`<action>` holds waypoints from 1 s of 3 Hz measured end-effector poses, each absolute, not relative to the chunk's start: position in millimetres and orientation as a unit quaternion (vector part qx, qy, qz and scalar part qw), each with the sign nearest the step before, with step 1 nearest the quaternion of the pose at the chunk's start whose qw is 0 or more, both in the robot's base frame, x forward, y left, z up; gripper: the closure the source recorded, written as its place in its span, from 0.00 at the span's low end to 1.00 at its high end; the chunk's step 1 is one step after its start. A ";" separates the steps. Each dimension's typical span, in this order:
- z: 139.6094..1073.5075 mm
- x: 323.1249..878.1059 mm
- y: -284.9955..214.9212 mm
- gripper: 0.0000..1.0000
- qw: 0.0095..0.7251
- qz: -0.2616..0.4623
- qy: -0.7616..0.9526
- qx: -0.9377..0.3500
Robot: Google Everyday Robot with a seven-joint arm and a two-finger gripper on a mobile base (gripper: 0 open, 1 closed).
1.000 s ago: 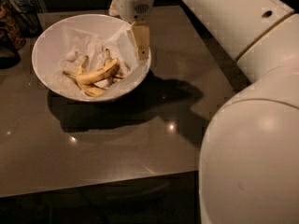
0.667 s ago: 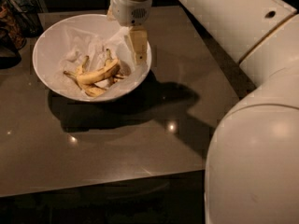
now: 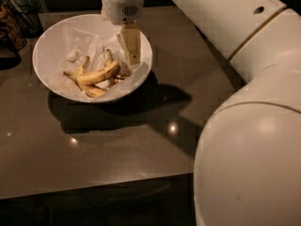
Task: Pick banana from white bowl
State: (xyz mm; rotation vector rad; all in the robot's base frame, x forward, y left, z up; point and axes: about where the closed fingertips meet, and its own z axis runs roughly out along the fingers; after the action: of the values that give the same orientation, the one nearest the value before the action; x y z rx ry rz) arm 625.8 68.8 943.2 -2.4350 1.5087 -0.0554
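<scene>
The white bowl [image 3: 51,46] stands on the dark table at the upper left, lined with crumpled white paper. The banana [image 3: 99,73], thick, curved and yellow with brown blotches, lies in the bowl's lower middle among thinner banana pieces [image 3: 94,92]. My gripper [image 3: 131,55] hangs over the bowl's right side, just up and right of the banana's end, with its tip above the bowl's inside. One tan finger faces the camera. The gripper holds nothing that I can see.
The grey-brown table [image 3: 94,145] runs to a front edge near the bottom. Dark cluttered objects [image 3: 11,22] stand at the far left beside the bowl. My big white arm [image 3: 244,126] fills the right side.
My gripper has moved a little left, further over the bowl and closer to the banana. The bowl and bananas lie as before.
</scene>
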 end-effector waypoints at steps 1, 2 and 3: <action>947.0 627.5 79.8 0.01 0.135 -0.020 0.518 -0.844; 948.4 629.7 89.8 0.12 0.134 -0.018 0.517 -0.845; 949.3 631.3 95.4 0.12 0.135 -0.017 0.517 -0.845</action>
State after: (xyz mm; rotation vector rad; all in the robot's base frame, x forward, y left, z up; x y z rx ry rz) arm 631.3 95.4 949.3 -2.4486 1.4973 -0.0504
